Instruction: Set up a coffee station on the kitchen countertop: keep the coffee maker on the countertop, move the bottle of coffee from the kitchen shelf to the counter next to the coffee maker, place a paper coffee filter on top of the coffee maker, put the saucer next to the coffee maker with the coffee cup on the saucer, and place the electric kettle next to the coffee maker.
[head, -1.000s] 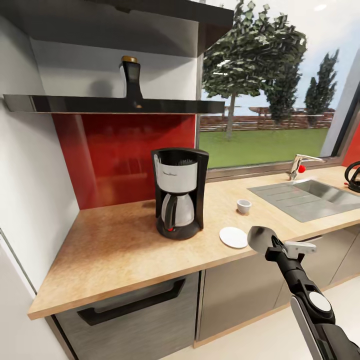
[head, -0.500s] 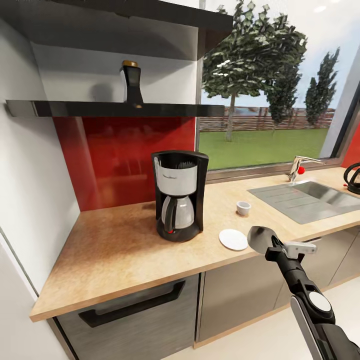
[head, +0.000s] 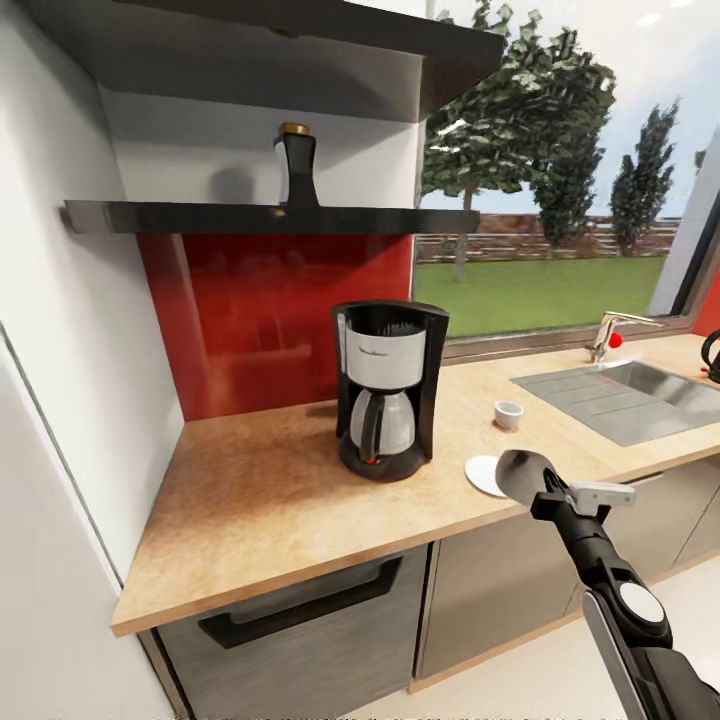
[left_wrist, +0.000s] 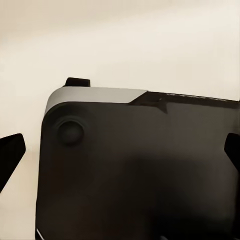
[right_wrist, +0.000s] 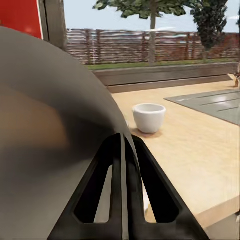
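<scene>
one bottle of coffee (head: 297, 165) waits on the kitchen shelf (head: 270, 217), at twelve o'clock above the coffee maker (head: 388, 402); right tool (right_wrist: 121, 150) pinched shut, holding the coffee filter by its thin wall, must stay closed and carry it.

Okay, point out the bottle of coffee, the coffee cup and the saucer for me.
bottle of coffee (head: 297, 172), head view, on its dark body.
coffee cup (head: 508, 414), head view, on its white side.
saucer (head: 483, 473), head view, on the visible left part of the plate.

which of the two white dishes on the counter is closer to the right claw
The saucer, flat at the counter's front edge, right beside the right claw; the coffee cup stands farther back.
</scene>
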